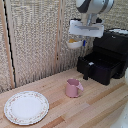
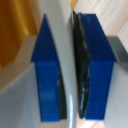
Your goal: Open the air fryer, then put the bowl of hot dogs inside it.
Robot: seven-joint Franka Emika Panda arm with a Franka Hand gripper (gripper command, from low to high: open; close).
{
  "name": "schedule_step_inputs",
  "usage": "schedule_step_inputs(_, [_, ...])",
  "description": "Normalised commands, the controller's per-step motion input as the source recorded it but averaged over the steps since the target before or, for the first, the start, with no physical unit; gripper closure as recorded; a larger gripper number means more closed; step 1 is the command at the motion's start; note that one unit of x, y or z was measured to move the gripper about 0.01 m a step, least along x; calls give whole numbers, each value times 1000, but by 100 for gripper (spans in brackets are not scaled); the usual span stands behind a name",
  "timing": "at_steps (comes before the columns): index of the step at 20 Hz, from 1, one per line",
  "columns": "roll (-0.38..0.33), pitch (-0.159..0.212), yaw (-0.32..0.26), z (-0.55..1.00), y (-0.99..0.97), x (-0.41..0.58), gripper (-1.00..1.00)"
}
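pinched onto the rim of the bowl (image 1: 74, 43), the gripper (image 1: 81, 41) hangs in the upper right of the exterior frame, well above the wooden table (image 1: 95, 107). the wrist view shows why the hold looks secure but thin: two blue fingers (image 2: 49, 75) press a pale grey wall of the bowl (image 2: 67, 75) between them, with only that narrow edge caught. a bit of yellow-orange, the hot dogs (image 1: 73, 40), shows inside the bowl.

the air fryer (image 1: 114, 50) sits at the right edge of the frame, its drawer (image 1: 100, 67) pulled out toward the centre with the handle (image 1: 90, 70) sticking out in front. the bowl is up and to the left of that open drawer, not yet over it.

risks, as i judge them: a rim-only pinch lets the bowl swing or tip, so a quick sideways move could spill the food. coming down too early could knock the bowl's base on the drawer's front wall or the handle. the pink cup (image 1: 73, 88) and the patterned plate (image 1: 26, 107) lie lower left, well apart from the likely path.
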Motion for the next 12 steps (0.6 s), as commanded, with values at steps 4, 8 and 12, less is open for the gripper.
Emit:
schedule_step_inputs(4, [0, 0, -105, -38, -939, 16, 100])
schedule_step_inputs(8, [1, -8, -113, -87, -906, 23, 100])
schedule_step_inputs(12, [23, -18, -104, -260, -898, 33, 100])
